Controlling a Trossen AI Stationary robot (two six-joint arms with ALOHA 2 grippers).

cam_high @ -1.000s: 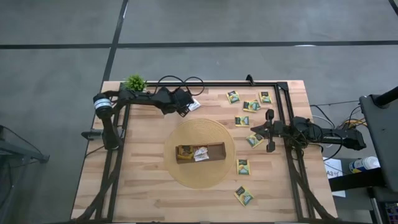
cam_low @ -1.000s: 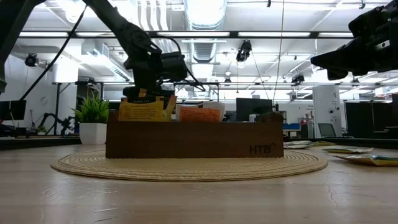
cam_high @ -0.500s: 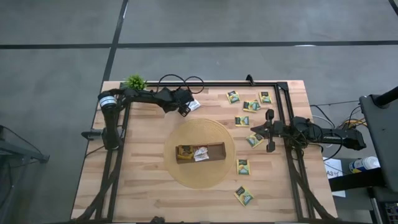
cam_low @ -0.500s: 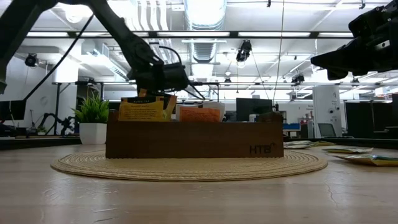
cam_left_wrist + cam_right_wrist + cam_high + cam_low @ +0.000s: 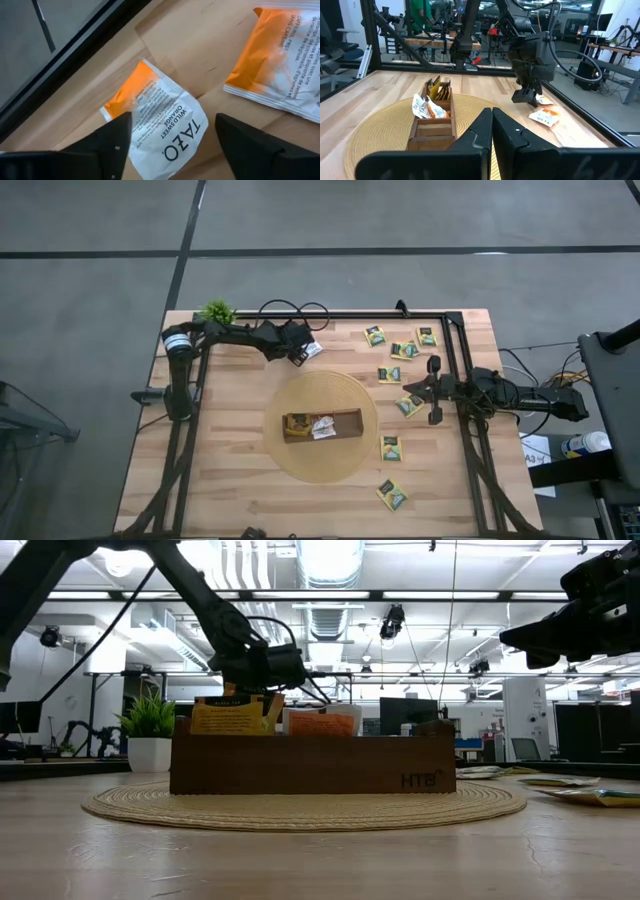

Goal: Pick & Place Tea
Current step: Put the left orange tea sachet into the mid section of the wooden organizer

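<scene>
1. The left gripper (image 5: pixel 300 352) hangs over the far edge of the wooden table (image 5: pixel 230 480), between the small potted plant (image 5: pixel 217 312) and the scattered sachets on the right side.
2. Its two dark fingers (image 5: pixel 112 145) stand spread apart and pinch nothing.
3. Directly below that claw lies a white-and-orange Tazo tea sachet (image 5: pixel 160 122), flat on the wood, showing in the gap between the two fingers in the left wrist view.
4. A second white-and-orange sachet (image 5: pixel 280 60) lies just beside the first, apart from it and off to one side of the claw.
5. In the right wrist view the left gripper (image 5: pixel 526 95) hovers a little above these two sachets (image 5: pixel 546 116), not touching them.
6. The wooden tray (image 5: pixel 322 424) sits on the round woven mat (image 5: pixel 320 385) at mid-table, well apart from the left claw; it already holds a yellow sachet (image 5: pixel 225 716) and an orange one (image 5: pixel 320 724), standing on edge.
7. The right gripper (image 5: pixel 407 390) waits at the right side of the table, its fingers (image 5: pixel 507 132) pressed together on nothing.
8. Dark green and yellow sachets (image 5: pixel 403 350) lie scattered around the right gripper, one (image 5: pixel 408 406) just beside it, others (image 5: pixel 392 494) nearer the front edge.
</scene>
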